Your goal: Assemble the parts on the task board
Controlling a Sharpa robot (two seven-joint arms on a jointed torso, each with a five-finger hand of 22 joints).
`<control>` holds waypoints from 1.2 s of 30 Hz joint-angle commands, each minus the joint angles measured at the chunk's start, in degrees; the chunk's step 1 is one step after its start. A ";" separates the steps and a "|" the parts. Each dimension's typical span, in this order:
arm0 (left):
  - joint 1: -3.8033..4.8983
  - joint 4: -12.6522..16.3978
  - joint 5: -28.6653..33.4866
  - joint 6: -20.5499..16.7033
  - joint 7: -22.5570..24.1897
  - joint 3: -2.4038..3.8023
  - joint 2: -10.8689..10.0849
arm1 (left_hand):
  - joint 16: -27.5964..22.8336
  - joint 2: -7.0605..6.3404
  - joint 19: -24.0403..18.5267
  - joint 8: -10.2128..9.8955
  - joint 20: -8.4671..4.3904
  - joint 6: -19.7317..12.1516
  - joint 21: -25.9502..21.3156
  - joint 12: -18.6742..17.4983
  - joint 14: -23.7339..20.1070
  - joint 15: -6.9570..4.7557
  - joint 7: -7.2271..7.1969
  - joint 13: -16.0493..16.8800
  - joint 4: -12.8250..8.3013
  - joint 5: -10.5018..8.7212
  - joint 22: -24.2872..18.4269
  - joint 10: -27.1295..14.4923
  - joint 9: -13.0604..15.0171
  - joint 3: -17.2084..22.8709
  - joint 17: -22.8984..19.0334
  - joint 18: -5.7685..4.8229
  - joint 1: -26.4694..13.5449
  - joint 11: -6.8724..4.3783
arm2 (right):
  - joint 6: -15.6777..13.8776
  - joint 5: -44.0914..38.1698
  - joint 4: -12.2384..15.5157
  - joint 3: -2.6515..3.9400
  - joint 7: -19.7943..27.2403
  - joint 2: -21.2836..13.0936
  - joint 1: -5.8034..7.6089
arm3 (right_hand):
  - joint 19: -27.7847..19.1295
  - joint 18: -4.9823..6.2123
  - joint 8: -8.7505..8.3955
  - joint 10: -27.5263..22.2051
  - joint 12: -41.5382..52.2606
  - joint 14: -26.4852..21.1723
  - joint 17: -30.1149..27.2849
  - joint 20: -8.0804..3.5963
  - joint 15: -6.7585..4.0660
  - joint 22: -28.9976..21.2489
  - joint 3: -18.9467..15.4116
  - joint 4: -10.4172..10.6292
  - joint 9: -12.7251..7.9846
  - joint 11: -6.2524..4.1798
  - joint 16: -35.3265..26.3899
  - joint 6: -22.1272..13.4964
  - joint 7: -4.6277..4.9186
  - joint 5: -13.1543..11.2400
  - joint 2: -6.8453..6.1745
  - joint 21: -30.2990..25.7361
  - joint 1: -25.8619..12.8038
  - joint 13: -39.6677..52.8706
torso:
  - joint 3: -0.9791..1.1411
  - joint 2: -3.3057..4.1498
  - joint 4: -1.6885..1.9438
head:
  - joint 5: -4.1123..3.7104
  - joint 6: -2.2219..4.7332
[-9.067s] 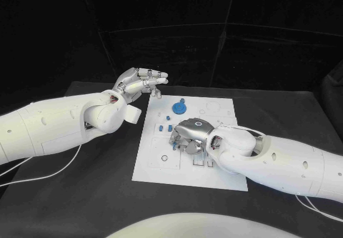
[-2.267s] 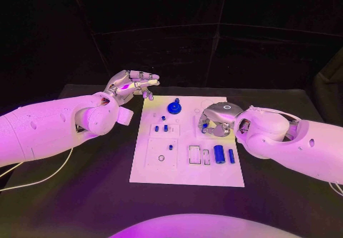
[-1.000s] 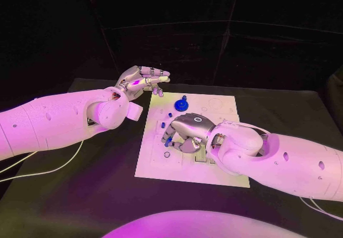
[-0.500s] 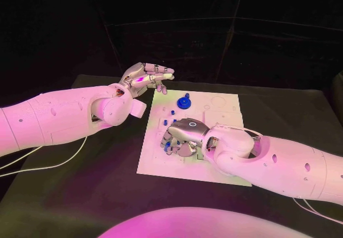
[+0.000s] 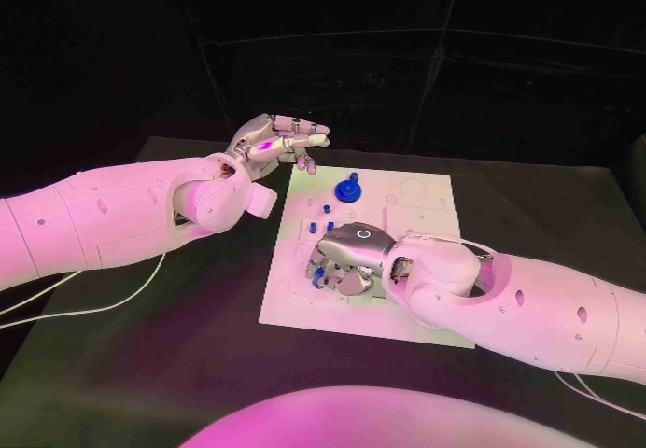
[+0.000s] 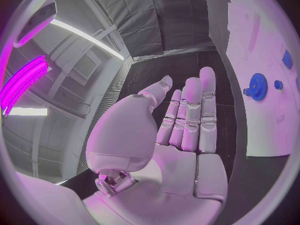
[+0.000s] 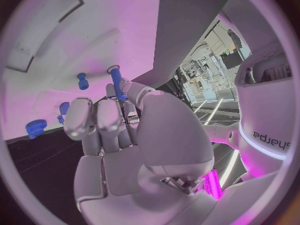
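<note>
The white task board [image 5: 420, 202] lies in the middle of the black table. My right hand [image 5: 353, 264] hangs low over its left middle and pinches a slim blue peg [image 7: 116, 83] between thumb and fingertips. The peg's tip is at a small round hole in the board [image 7: 94, 30]. The peg [image 5: 317, 274] peeks out at the hand's left side. A blue gear [image 5: 349, 192] stands at the board's far end, with small blue pegs [image 5: 328, 209] nearer. My left hand [image 5: 277, 141] is raised beyond the board's far left corner, fingers apart, holding nothing. Past the left hand [image 6: 181, 130] are the gear [image 6: 257, 86] and the board [image 6: 262, 35].
Two more small blue pegs [image 5: 313, 227] stand in the board beside my right hand. A rectangular recess [image 7: 37, 15] is cut in the board. A white cable [image 5: 81, 301] trails over the table at the left. Bare black table [image 5: 161, 355] lies all round the board.
Since 2.3 s ago my right hand has shifted a little over the board's left middle with the blue peg and risen slightly. The left hand has stayed raised.
</note>
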 commanded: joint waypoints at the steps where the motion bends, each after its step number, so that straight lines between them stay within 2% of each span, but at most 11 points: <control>1: 0.07 0.02 0.19 0.66 0.18 0.05 0.00 | 0.37 0.52 0.09 0.21 0.20 -0.47 -0.19 0.20 -0.34 -0.04 -0.05 0.07 -0.02 0.29 -0.07 -0.24 -0.01 -0.43 -0.06 0.81 0.09 -0.06 | 1.31 -0.78 0.20 -0.03 0.25 -0.27 0.03 | -0.05 -0.56 -0.23 1.34 -0.08 0.43 -0.04 0.36 0.27 0.02 0.23 -0.15 -0.04 -1.09 0.35 0.00 0.30 0.23 -0.13 0.18 -0.03 0.05 | 0.00 -0.03 -0.03 | 0.05 -0.05; 22: 0.06 0.03 0.19 0.74 0.15 0.05 -0.06 | 0.41 0.57 0.13 0.27 0.20 -0.56 -0.24 0.31 -0.37 -0.04 -0.04 0.06 -0.08 0.29 -0.13 -0.36 -0.02 -0.55 -0.13 0.81 0.19 -0.05 | 2.14 -3.45 -0.36 -0.04 -1.41 0.49 -0.01 | -0.33 -0.48 -0.38 1.28 -0.36 0.34 -0.22 0.51 0.36 -0.20 -0.07 -0.22 -0.04 -1.04 0.31 -0.10 0.30 0.27 -0.58 0.06 -0.87 0.08 | -0.04 -0.03 0.03 | -0.09 -0.12; 24: 0.06 0.04 0.19 0.73 0.14 0.05 -0.07 | 0.41 0.57 0.13 0.27 0.20 -0.56 -0.24 0.31 -0.37 -0.04 -0.04 0.06 -0.08 0.29 -0.13 -0.36 -0.02 -0.55 -0.13 0.81 0.19 -0.05 | 2.24 -3.63 -0.42 -0.04 -1.43 0.55 -0.02 | -0.61 -0.41 -0.60 0.96 -0.64 0.21 -0.58 0.59 0.45 -0.52 -0.40 -0.16 -0.10 -0.99 0.09 -0.48 0.36 0.90 -1.02 -0.15 -1.45 0.03 | -0.04 -0.01 0.01 | -0.06 -0.14; 27: 0.06 0.05 0.19 0.73 0.12 0.05 -0.12 | 0.41 0.57 0.13 0.27 0.20 -0.56 -0.24 0.31 -0.37 -0.04 -0.04 0.06 -0.08 0.29 -0.13 -0.36 -0.02 -0.55 -0.13 0.81 0.19 -0.05 | 2.37 -3.81 -0.54 -0.05 -1.24 0.65 -0.03 | -2.86 0.21 -1.13 -1.83 -2.12 -0.45 -2.57 1.02 1.06 -3.44 -2.25 0.70 -0.36 -0.38 -1.26 -2.78 0.70 4.12 -3.25 -2.11 -4.25 -0.32 | -0.04 -0.02 -0.02 | -0.04 -0.16; 30: 0.06 0.07 0.19 0.75 0.08 0.05 -0.15 | 0.41 0.57 0.13 0.27 0.20 -0.56 -0.24 0.31 -0.37 -0.04 -0.04 0.06 -0.08 0.29 -0.13 -0.36 -0.02 -0.55 -0.13 0.81 0.19 -0.05 | 1.78 -3.86 -0.61 -0.06 -1.26 0.69 -0.04 | -6.01 1.12 -1.04 -6.14 -2.23 -1.81 -6.06 1.63 1.53 -7.64 -5.53 1.49 -0.33 0.19 -3.78 -5.29 0.59 5.60 -5.24 -5.20 -6.58 -0.27 | -0.03 -0.01 -0.01 | -0.08 -0.17; 36: 0.06 0.07 0.19 0.79 0.04 0.05 -0.19 | 0.41 0.57 0.13 0.27 0.20 -0.56 -0.24 0.31 -0.37 -0.04 -0.04 0.06 -0.08 0.29 -0.13 -0.36 -0.02 -0.55 -0.13 0.81 0.19 -0.05 | 0.71 -3.89 -0.53 -0.08 -1.30 0.59 -0.05 | -6.66 1.33 -0.88 -7.70 -1.79 -2.23 -7.10 1.82 1.66 -8.76 -7.67 1.55 -0.20 0.41 -4.46 -5.70 0.73 6.14 -5.13 -6.18 -6.64 -0.18 | -0.02 -0.04 0.01 | -0.14 -0.19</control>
